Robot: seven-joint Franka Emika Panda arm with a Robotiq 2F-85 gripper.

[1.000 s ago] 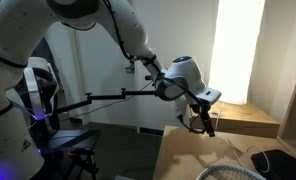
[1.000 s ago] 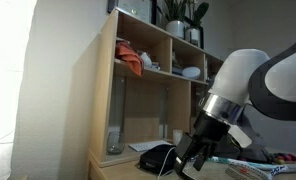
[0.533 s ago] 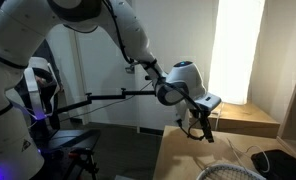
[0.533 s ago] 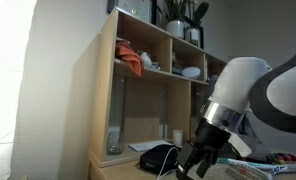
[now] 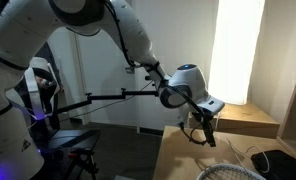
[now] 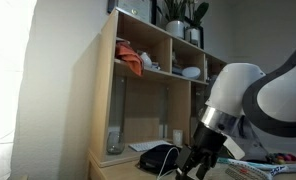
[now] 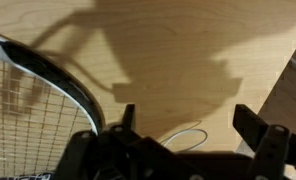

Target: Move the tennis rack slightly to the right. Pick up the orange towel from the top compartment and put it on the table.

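Your gripper point(image 7: 186, 115) hangs over the table point(image 7: 188, 40) with its jaws spread wide and nothing between them. The racket point(image 7: 38, 100) head lies just beside it, apparently untouched. The orange towel point(image 6: 131, 64) sits bunched in the shelf's point(image 6: 103, 90) top compartment.

The racket point(image 7: 38, 100) lies flat on the table point(image 7: 188, 50), at the left of the wrist view. The gripper point(image 7: 188, 120) hangs above the table, just beside the racket head. The towel point(image 6: 131, 62) lies in the top compartment of the shelf point(image 6: 103, 100).
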